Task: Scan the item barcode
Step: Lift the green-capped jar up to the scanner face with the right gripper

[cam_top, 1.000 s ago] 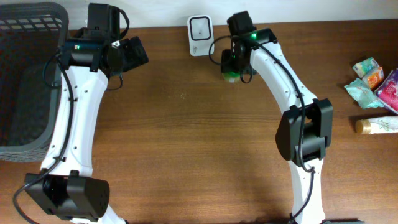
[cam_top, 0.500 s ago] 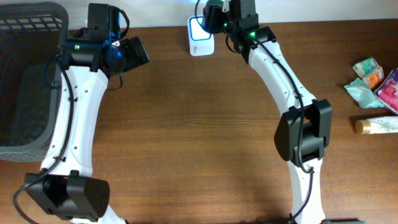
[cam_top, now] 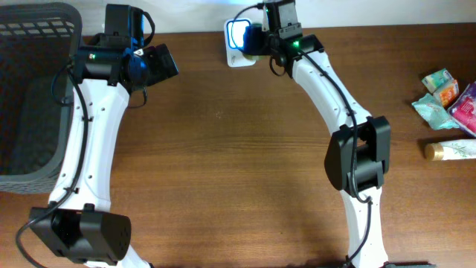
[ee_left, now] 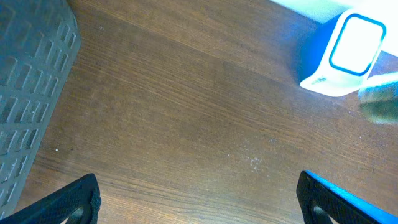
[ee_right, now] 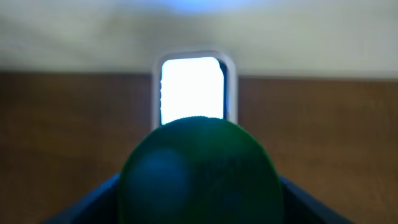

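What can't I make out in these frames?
Barcode on the green item: right wrist view, blurred, too close to read.
Scanner base: same view, hidden behind the item.
Item in overhead: covered by the right end effector.
Pink packet: overhead, cut by the right edge.

You see a table (cam_top: 223, 149) of brown wood, matt, with fine grain. The scanner (cam_top: 236, 33) is smooth white plastic with a glossy lit window. The green item (ee_right: 199, 174) before the scanner looks smooth. Well apart from the scanner, the basket (cam_top: 30, 89) is dark matt plastic lattice and the packets (cam_top: 446, 97) are shiny film.
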You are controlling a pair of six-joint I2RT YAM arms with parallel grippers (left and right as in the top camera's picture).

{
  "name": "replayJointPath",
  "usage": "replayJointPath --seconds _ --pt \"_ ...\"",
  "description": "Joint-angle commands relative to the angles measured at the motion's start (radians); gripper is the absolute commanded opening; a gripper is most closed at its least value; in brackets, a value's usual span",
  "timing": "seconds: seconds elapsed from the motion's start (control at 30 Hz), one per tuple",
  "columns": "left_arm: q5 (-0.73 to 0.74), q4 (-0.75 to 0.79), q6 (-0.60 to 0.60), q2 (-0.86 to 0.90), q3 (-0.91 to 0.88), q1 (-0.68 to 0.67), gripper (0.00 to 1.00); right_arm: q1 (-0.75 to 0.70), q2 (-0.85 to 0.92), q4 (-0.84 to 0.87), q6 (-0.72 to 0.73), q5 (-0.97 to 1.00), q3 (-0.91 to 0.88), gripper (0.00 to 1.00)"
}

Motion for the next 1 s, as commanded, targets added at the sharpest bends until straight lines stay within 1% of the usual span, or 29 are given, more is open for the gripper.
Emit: replayJointPath --seconds 0.0,0.07,0.1,0.13,0.2,0.27,0.33,0.37,0.43,0.47,0.53,0.57,0.6,0.73,0.97 --pt "-0.011 -0.001 0.020 0.007 -0.007 -0.001 0.99 -0.050 -0.034 -0.148 -0.007 0.010 0.018 0.72" --pt "-0.011 -0.001 0.020 0.007 -0.007 -0.001 0.99 -0.080 -0.035 -0.313 -0.007 0.005 0.018 0.72" --pt "-0.011 -0.001 0.020 0.007 -0.007 -0.001 0.99 -0.087 -0.034 -0.361 -0.007 0.006 0.018 0.72" --pt "-0.011 -0.001 0.020 0.007 -0.007 -0.001 0.99 -0.095 -0.034 -0.416 -0.007 0.006 0.018 0.75" --pt "-0.011 -0.001 0.020 0.007 -0.007 -0.001 0.99 -0.097 -0.034 -0.439 -0.007 0.005 0.018 0.81" --pt "-0.011 -0.001 0.020 0.007 -0.007 -0.001 0.99 -0.095 -0.034 -0.425 -0.008 -0.042 0.018 0.82" --pt "-0.011 -0.001 0.020 0.007 -0.007 -0.001 0.99 -0.095 -0.034 -0.374 -0.012 -0.108 0.018 0.84" --pt "-0.011 -0.001 0.020 0.007 -0.007 -0.001 0.99 -0.095 -0.034 -0.324 -0.058 -0.132 0.018 0.88" --pt "-0.011 -0.001 0.020 0.007 -0.007 -0.001 0.99 -0.096 -0.034 -0.234 -0.252 -0.141 0.018 0.99" --pt "-0.011 -0.001 0.020 0.007 -0.007 -0.001 0.99 -0.096 -0.032 -0.212 -0.290 -0.141 0.018 0.99" --pt "-0.011 -0.001 0.020 0.007 -0.007 -0.001 0.99 -0.095 -0.020 -0.161 -0.272 -0.146 0.018 0.99" --pt "-0.011 -0.001 0.020 0.007 -0.007 -0.001 0.99 -0.087 0.005 -0.113 -0.171 -0.153 0.018 0.99" --pt "-0.011 -0.001 0.020 0.007 -0.007 -0.001 0.99 -0.076 0.026 -0.089 -0.125 -0.163 0.018 0.99" --pt "-0.011 -0.001 0.020 0.007 -0.007 -0.001 0.99 -0.040 0.080 -0.063 -0.129 -0.156 0.018 0.99" --pt "-0.011 -0.001 0.020 0.007 -0.007 -0.001 0.99 -0.023 0.082 -0.221 -0.129 -0.156 0.018 0.99"
